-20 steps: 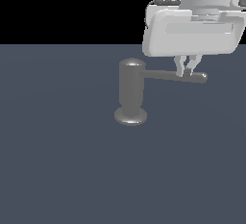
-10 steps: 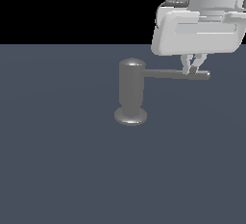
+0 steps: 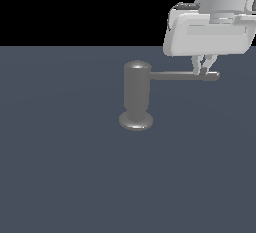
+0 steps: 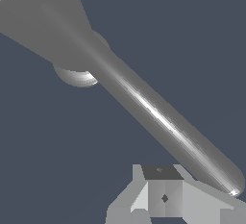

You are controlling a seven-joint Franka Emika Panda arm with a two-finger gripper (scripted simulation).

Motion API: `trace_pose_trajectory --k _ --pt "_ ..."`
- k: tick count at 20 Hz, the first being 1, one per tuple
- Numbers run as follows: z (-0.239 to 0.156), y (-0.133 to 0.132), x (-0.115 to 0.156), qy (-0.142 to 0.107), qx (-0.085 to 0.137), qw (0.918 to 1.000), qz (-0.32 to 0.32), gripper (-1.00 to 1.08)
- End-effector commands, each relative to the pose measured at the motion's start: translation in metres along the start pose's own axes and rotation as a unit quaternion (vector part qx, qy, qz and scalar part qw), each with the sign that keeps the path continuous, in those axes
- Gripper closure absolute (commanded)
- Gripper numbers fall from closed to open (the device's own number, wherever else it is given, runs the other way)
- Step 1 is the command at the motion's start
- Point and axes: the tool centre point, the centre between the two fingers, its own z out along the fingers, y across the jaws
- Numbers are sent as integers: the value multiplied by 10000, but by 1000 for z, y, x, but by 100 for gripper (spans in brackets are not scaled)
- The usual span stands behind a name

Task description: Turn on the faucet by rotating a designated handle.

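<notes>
The faucet is a dull grey upright cylinder on a flared round base, standing mid-floor in the exterior view. Its handle, a thin straight rod, juts from the cylinder's top toward the exterior view's right. My gripper hangs from the white hand above, fingers pressed together, right at the rod near its rounded tip. In the wrist view the handle runs diagonally from the faucet past my gripper. The rod lies beside the fingers, not between them.
The faucet stands on a flat dark blue-grey floor. Behind the floor's far edge the background is black. Nothing else shows.
My gripper has shifted toward the exterior view's right and slightly up. The handle's tip has swung the same way with it. The faucet body has stayed put.
</notes>
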Motion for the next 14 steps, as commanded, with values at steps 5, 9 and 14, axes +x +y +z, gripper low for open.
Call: trace_pose_trajectory --k 5,9,14 --pt "5 12 18 -28 0 10000 -15 108" --pt "6 20 26 -39 4 10000 -1 108" --pt "8 31 37 -51 8 10000 16 108"
